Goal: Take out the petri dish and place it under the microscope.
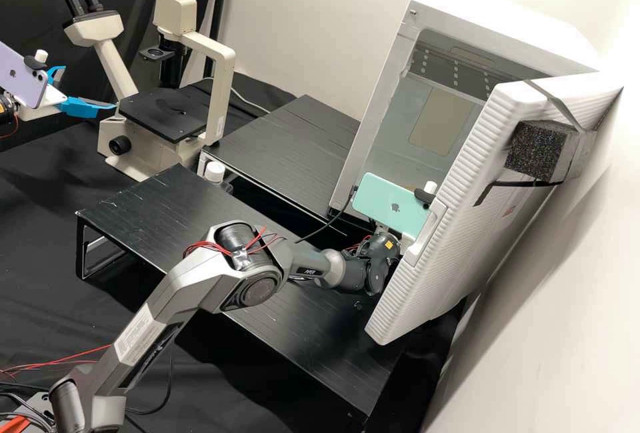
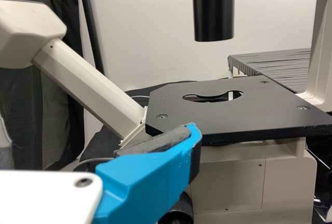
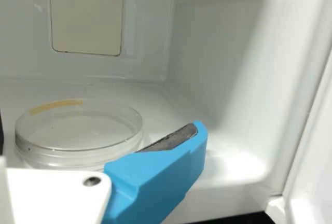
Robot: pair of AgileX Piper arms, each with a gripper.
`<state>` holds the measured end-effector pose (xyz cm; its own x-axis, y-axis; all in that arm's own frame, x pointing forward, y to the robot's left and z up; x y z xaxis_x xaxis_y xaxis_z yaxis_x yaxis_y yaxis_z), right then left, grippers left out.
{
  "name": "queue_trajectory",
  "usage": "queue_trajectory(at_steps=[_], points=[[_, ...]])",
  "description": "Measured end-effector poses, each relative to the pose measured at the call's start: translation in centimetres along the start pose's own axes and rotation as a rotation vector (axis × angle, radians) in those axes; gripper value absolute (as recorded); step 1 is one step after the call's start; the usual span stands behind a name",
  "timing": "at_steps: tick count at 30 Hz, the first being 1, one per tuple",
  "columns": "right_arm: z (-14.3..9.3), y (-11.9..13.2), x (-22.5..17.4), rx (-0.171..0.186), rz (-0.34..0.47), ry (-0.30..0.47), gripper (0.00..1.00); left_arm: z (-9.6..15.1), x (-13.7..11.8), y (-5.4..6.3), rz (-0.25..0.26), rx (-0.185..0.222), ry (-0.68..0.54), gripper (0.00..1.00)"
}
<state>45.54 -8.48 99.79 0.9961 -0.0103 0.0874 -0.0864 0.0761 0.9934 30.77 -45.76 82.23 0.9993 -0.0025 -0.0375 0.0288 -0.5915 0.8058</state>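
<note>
The right gripper [image 1: 393, 230] has its jaws apart, at the petri dish [image 3: 78, 133], in the opening of the white cabinet [image 1: 380, 96]. The right wrist view shows the dish lying flat on the cabinet floor, clear, with a short strip of yellow tape [image 3: 56, 106] along its edge; whether a jaw touches it, I cannot tell. The left gripper [image 1: 89, 88] also has its jaws apart, beside the microscope [image 1: 223, 93], near its flat black stage [image 2: 233, 112].

Each arm carries a phone above its gripper: a purple one [image 1: 20, 79] on the left, a mint green one [image 1: 383, 205] on the right. The cabinet door [image 1: 460, 199] stands open, a dark foam block [image 1: 539, 151] strapped to its outer face. The right arm passes over a long black stand [image 1: 160, 219]. A second black stand [image 1: 293, 146] sits between the microscope and the cabinet, and a bottle with a white cap [image 1: 215, 171] stands between the two stands.
</note>
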Motion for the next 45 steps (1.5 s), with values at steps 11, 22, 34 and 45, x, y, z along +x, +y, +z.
queue_trajectory(at_steps=[11, 22, 34, 45], points=[[-0.22, -0.06, 0.28, -0.004, -0.004, -0.01, 0.0, 0.0, 0.0, 0.0, 0.0, 0.0, 0.0, 1.0], [-0.36, -0.19, 0.35, -0.004, -0.006, -0.007, 0.0, 0.0, 0.0, 0.0, 0.0, 0.0, 0.0, 1.0], [-0.35, -0.16, 0.35, 0.001, -0.003, -0.008, 0.0, 0.0, 0.0, 0.0, 0.0, 0.0, 0.0, 1.0], [-0.39, -0.17, 0.37, 0.005, -0.001, -0.008, 0.0, 0.0, 0.0, 0.0, 0.0, 0.0, 0.0, 1.0]])
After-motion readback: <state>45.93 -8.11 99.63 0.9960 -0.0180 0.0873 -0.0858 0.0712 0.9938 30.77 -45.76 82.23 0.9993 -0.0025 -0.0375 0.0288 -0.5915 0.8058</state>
